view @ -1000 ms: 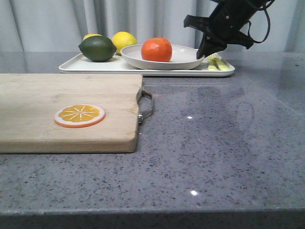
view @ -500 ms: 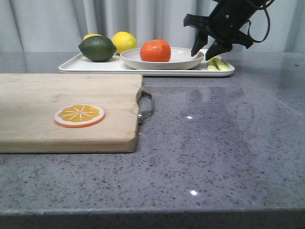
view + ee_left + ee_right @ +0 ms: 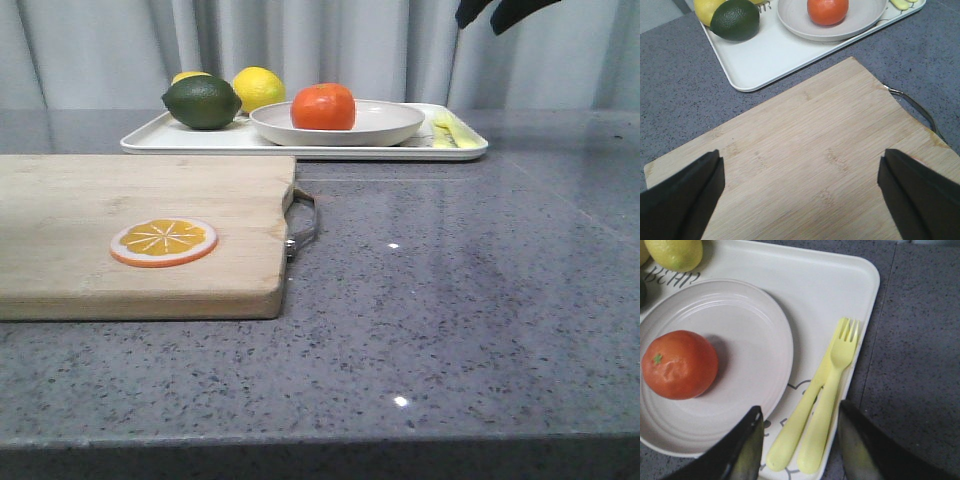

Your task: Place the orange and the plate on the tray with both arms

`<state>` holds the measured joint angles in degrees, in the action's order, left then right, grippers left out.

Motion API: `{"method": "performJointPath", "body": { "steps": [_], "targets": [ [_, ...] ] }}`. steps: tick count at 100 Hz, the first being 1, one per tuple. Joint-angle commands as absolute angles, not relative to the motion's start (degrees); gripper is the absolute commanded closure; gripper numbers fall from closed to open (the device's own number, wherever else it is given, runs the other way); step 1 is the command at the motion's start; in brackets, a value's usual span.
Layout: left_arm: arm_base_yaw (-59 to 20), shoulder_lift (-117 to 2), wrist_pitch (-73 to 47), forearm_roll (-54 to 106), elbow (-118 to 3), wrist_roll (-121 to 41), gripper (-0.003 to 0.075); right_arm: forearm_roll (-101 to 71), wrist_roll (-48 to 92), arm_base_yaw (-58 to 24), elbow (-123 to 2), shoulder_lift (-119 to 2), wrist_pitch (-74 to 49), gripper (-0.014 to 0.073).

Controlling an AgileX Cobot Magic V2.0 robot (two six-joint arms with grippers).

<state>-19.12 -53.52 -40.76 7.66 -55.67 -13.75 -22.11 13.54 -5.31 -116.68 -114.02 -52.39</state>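
The orange [image 3: 323, 106] sits in the off-white plate [image 3: 390, 125], and the plate rests on the white tray [image 3: 200, 142] at the back of the table. My right gripper [image 3: 500, 12] is high at the top right, mostly cut off by the front view's edge. In the right wrist view it [image 3: 799, 410] is open and empty above the tray [image 3: 840, 285], beside the plate [image 3: 750, 335] and the orange [image 3: 680, 365]. My left gripper [image 3: 801, 155] is open and empty over the cutting board, with the orange [image 3: 827, 10], plate [image 3: 860, 25] and tray [image 3: 765, 55] beyond it.
A dark green lime [image 3: 202, 102] and two lemons [image 3: 258, 88] lie on the tray's left part. A yellow fork and knife [image 3: 832, 390] lie on its right end. A wooden cutting board [image 3: 100, 200] with an orange slice [image 3: 165, 242] fills the left front.
My right gripper was at the plate's right rim, opened, and has risen up and away to the top right. The plate now lies flat on the tray.
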Motion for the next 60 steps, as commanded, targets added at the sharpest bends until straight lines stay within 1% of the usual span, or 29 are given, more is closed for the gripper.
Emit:
{"method": "performJointPath", "body": {
  "steps": [1,18,30,44,60],
  "targets": [
    [-18.8,-53.3,-36.8,8.5,-57.2,-13.4,0.0121,-22.9,16.3,-4.6,-117.4,-107.4,-51.1,0.0229],
    [-18.8,-53.3,-36.8,8.5,-57.2,-13.4,0.0121,-22.9,19.6,-4.5,-112.5,-99.9,-49.9,0.0229],
    [-18.8,-53.3,-36.8,8.3,-57.2,-13.4,0.0121,-22.9,21.9,-4.5,-105.5,-93.7,-48.3,0.0229],
    [-18.8,-53.3,-36.7,7.9,-57.2,-13.4,0.0121,-22.9,24.3,-4.5,-92.9,-84.4,-42.8,0.0229],
    [-18.6,-53.3,-35.2,7.9,-57.2,-13.4,0.0121,-22.9,27.2,-4.5,-75.1,-71.7,-34.4,0.0229]
  ]
}}
